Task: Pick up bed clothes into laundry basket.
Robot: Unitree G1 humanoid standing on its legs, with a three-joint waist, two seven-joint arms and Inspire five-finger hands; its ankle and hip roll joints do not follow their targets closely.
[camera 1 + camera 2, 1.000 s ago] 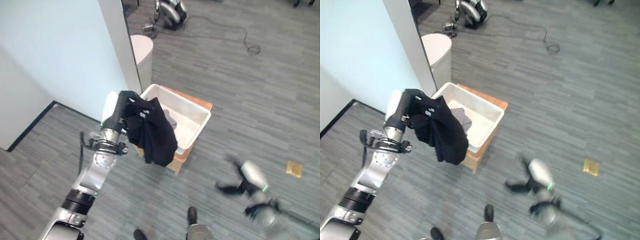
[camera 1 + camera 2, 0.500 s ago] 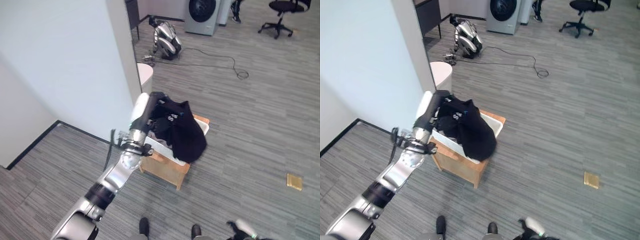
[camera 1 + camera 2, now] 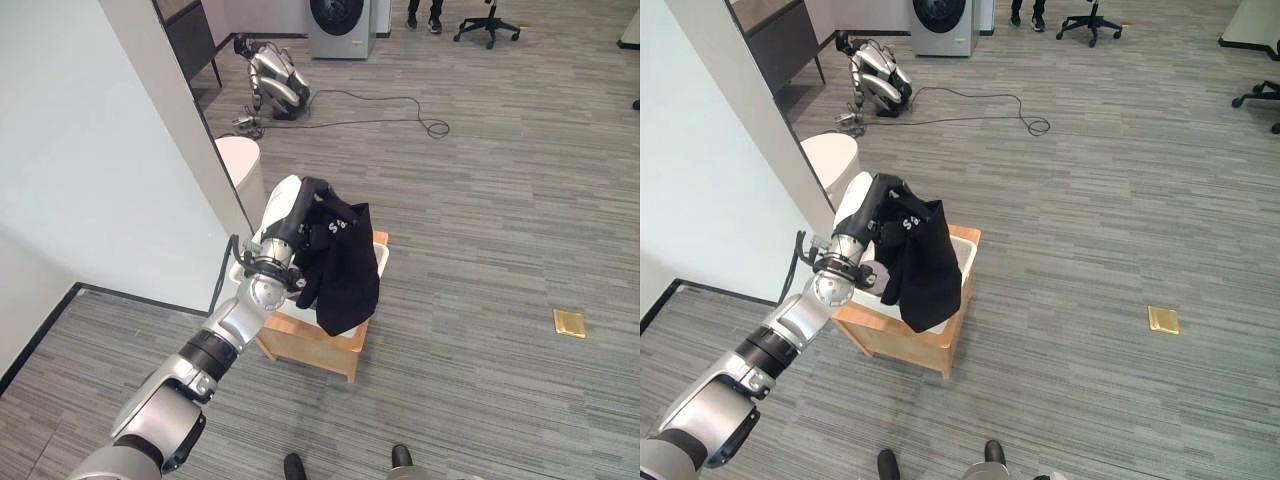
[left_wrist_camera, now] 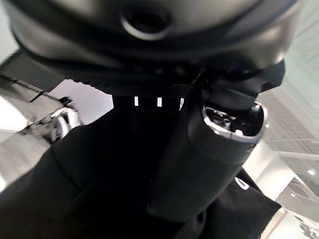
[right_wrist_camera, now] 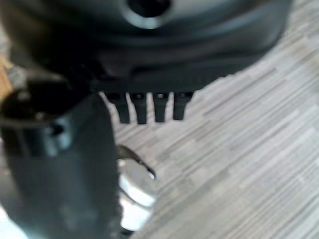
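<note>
My left hand (image 3: 308, 192) is raised over the white laundry basket (image 3: 381, 259) and is shut on a black garment (image 3: 345, 272). The garment hangs from the hand, draping across the basket and down over its front rim. In the left wrist view the thumb (image 4: 219, 149) presses into the black cloth (image 4: 89, 189). The basket (image 3: 966, 258) sits on a low wooden stool (image 3: 312, 346). A bit of grey cloth (image 3: 876, 276) lies inside it. My right hand (image 5: 60, 164) hangs over bare floor, fingers (image 5: 149, 107) straight, holding nothing.
A pale wall corner (image 3: 170, 150) stands just left of the basket, with a white round bin (image 3: 240, 160) behind it. Farther back are another robot lying on the floor (image 3: 270, 80), a washing machine (image 3: 338, 15), a floor cable (image 3: 400, 100) and an office chair (image 3: 488, 20). A brass floor plate (image 3: 568, 322) lies to the right.
The camera has tilted up. My left hand carried the black garment from beside the basket's near-left corner to over the basket. My right hand dropped out of the eye views.
</note>
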